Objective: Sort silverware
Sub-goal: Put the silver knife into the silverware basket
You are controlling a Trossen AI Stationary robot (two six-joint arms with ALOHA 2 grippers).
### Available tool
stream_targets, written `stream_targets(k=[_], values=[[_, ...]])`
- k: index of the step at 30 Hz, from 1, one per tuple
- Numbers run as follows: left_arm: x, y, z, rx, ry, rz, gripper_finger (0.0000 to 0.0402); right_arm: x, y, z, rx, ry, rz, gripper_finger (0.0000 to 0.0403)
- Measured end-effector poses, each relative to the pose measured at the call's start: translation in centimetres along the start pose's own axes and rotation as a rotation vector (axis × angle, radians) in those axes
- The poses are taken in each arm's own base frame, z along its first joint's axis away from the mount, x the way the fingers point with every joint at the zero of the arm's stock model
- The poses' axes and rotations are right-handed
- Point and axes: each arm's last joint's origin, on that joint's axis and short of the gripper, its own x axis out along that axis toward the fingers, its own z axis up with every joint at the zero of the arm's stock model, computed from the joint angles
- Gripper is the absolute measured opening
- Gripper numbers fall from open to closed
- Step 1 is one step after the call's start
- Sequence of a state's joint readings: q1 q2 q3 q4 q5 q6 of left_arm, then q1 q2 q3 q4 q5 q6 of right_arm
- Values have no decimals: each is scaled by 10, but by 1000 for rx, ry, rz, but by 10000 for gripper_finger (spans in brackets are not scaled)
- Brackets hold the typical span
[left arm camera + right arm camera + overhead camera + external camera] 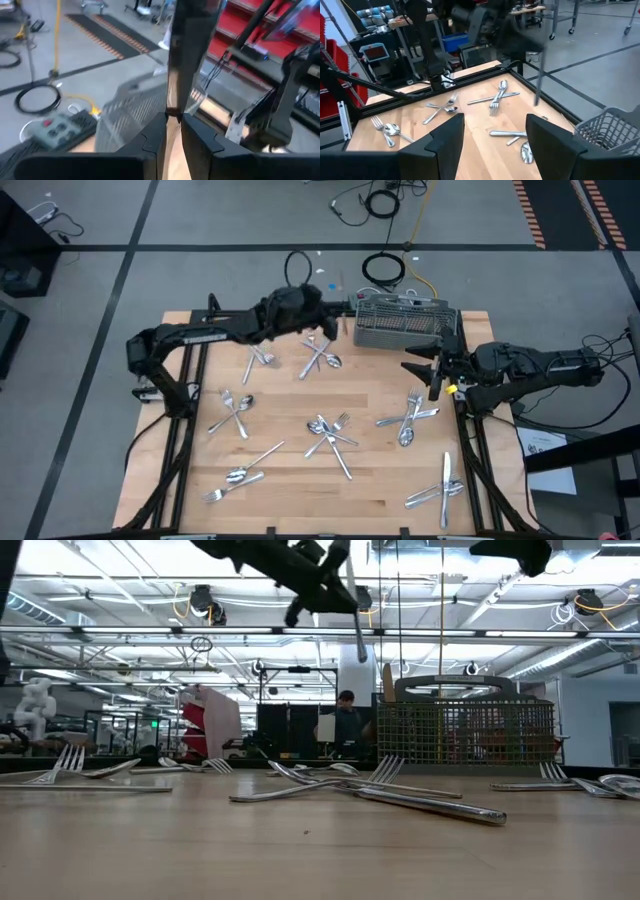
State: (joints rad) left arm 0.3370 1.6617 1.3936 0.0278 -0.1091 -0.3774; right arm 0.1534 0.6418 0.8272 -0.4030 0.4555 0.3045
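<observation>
Several forks, spoons and knives lie in small crossed heaps on the wooden table [300,480], among them one heap mid-table [330,435] and one on the right [408,418]. My left gripper [173,117] is raised near the far edge, just left of the grey mesh caddy [405,323], and is shut on one slim silver piece [358,635]. My right gripper [495,135] is open and hovers over the table's right side, near the caddy's near right corner, touching nothing. My left gripper pinches the slim silver piece partway along its length between its two fingers. The piece hangs nearly upright in the gripper [330,590], lifted clear of the table. Whether it is a knife, fork or spoon I cannot tell.
The caddy stands at the far edge, right of centre, its mesh wall [465,735] rising above the flat pieces. More heaps lie at the near left [235,477] and near right [440,490]. Cables lie on the floor beyond the table. A person [345,725] shows far behind.
</observation>
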Motion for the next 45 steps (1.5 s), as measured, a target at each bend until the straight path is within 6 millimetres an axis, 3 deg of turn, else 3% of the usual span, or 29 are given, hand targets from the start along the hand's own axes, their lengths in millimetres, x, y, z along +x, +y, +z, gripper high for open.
stream_targets(k=[4, 11, 17, 22, 33, 45], values=[[24, 7, 13, 43, -44, 4, 65, 0, -2, 0, 6, -2, -30, 203], [70, 22, 20, 83, -37, -30, 65, 1, -3, -1, 38, 8, -41, 203], [102, 34, 11, 79, -5, -51, 65, 0, -5, -5, 71, 48, -56, 203], [113, 39, -1, 72, 28, -44, 65, 0, -6, -9, 87, 79, -68, 203], [107, 40, 7, 72, 27, -46, 65, 0, -6, -10, 83, 88, -73, 203], [62, -9, 19, 243, 153, -157, 65, 1, -4, -6, 151, 49, -49, 203]])
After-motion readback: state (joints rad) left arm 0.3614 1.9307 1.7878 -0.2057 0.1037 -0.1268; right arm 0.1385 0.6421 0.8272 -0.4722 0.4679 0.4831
